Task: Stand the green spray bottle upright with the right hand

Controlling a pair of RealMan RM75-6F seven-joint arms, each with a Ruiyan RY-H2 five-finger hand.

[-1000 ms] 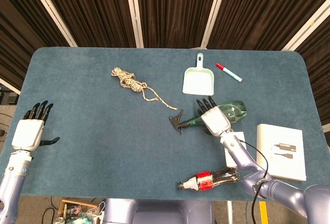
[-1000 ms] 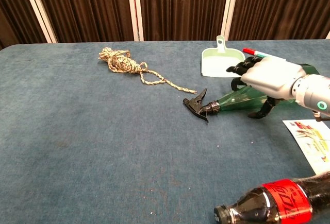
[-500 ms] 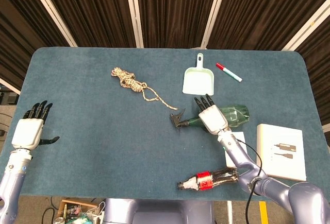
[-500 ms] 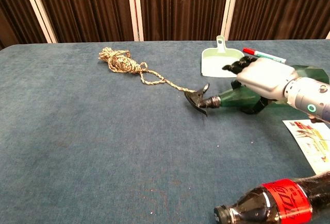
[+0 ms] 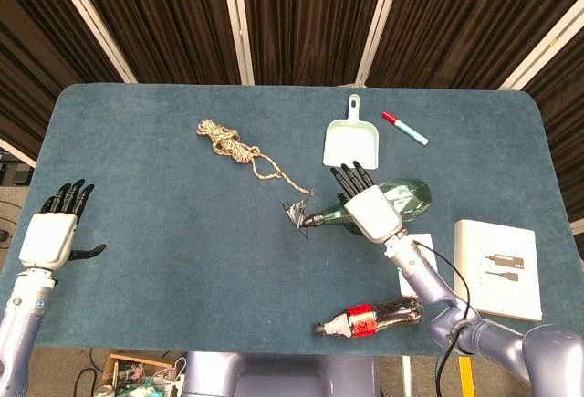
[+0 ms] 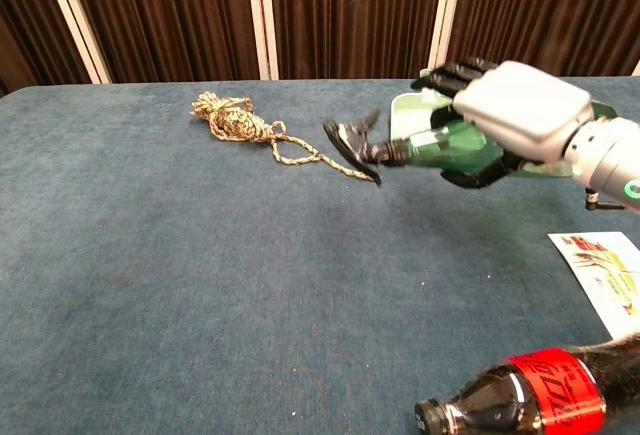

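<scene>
Tipping the green spray bottle (image 6: 440, 145) calls for swinging its black nozzle up and setting the wide base flat before letting go, I'd say. The right hand (image 6: 520, 105) grips its body, fingers (image 5: 350, 177) wrapped over it, lifted sideways off the table (image 6: 150, 285). Near of the bottle lies a cola bottle (image 6: 530, 390); beyond it, a dustpan (image 5: 350, 141). Only the head view shows the left hand (image 5: 53, 233), empty, fingers spread, well away from the bottle.

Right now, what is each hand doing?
Left hand: open, holding nothing.
Right hand: holding the green spray bottle, lifted off the table.
</scene>
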